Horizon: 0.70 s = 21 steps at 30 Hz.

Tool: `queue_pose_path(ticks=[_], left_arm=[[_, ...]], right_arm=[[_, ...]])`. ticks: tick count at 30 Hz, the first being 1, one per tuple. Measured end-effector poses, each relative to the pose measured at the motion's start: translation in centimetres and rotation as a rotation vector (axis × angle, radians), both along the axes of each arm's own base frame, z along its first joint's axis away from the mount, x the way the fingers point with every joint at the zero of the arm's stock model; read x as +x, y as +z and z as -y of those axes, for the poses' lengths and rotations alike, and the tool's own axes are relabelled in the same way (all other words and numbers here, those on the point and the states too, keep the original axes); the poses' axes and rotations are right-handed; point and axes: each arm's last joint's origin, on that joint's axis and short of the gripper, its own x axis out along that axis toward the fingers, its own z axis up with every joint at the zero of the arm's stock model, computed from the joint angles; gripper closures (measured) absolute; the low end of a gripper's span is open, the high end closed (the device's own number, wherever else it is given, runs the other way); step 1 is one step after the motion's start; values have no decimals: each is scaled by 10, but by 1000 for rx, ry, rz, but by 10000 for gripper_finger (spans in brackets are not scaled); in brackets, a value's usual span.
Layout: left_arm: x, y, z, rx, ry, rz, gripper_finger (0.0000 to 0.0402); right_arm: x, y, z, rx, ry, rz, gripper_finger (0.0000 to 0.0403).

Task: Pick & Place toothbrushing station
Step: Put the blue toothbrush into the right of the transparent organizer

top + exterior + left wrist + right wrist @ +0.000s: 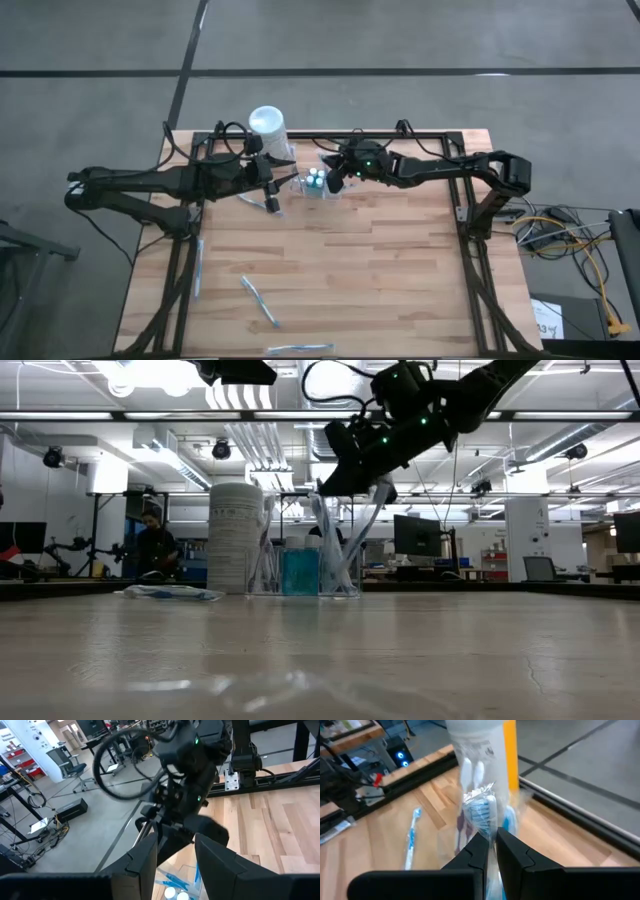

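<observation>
The toothbrushing station (315, 183) is a small clear holder at the table's far middle. Small blue bottles (300, 572) and slanted toothbrushes stand in it. My right gripper (491, 837) hangs just above the station (305, 570), reaching in from the right, shut on a plastic-wrapped toothbrush (482, 810). My left gripper (175, 855) is open and holds nothing. It hovers high up, left of the station (175, 889), and faces the right arm. Behind the station stands a taller white cylinder (267, 125). My right gripper pinches the wrapped toothbrush just below its bristle head (484, 824) between its two fingers. The fingers slant down from the table's right side. The head and crinkled wrapper stick out past the fingertips. The fingers hide the handle, so I cannot tell whether its lower end rests in the station.
Loose wrapped toothbrushes lie on the wood: one by the left gripper (258, 200), one at the left edge (198, 270), one near the middle (258, 300) and one at the near edge (300, 348). A black frame rail (400, 135) runs along the far edge.
</observation>
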Motion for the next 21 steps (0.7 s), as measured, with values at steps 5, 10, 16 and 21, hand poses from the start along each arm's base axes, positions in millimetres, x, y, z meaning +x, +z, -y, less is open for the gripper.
queue_pose_path(ticks=[5, 10, 16, 21], left_arm=[[0, 0, 0, 0, 1, 0, 264], [0, 0, 0, 0, 0, 0, 264], [0, 0, 0, 0, 0, 0, 264], [0, 0, 0, 0, 0, 0, 264]], right_arm=[[3, -10, 2, 32, -36, -12, 378], [5, -9, 2, 20, -38, 10, 372], [3, 1, 1, -12, -10, 30, 321], [2, 1, 0, 25, -19, 32, 289]])
